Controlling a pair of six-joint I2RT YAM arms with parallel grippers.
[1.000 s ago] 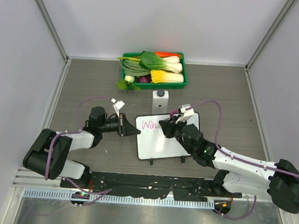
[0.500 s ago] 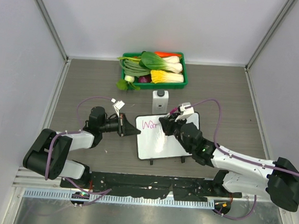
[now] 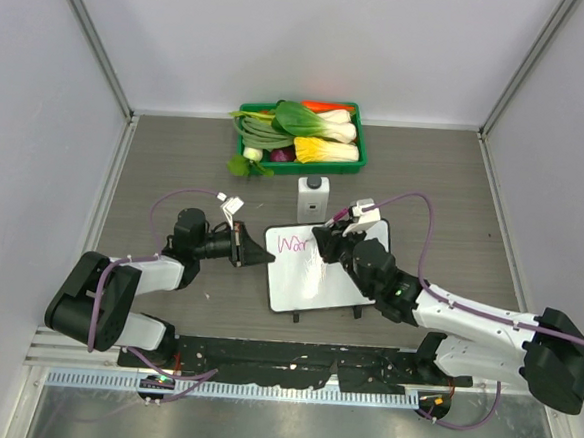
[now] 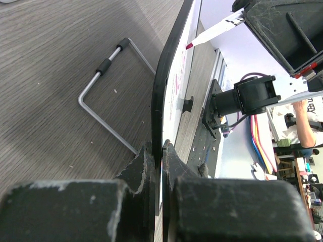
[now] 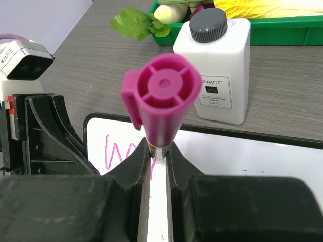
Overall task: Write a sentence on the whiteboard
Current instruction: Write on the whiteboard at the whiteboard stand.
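so the left jaws pinch the whiteboard [image 3: 317,291] by its left rim, right jaws clamped on a pink marker [image 5: 160,96], tip at the sentence [image 3: 292,245], just a few letters.

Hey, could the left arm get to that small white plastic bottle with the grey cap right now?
Probably not yet: the left gripper is shut on the edge of the flat white whiteboard. The way to the bottle looks free, but it must let go first.
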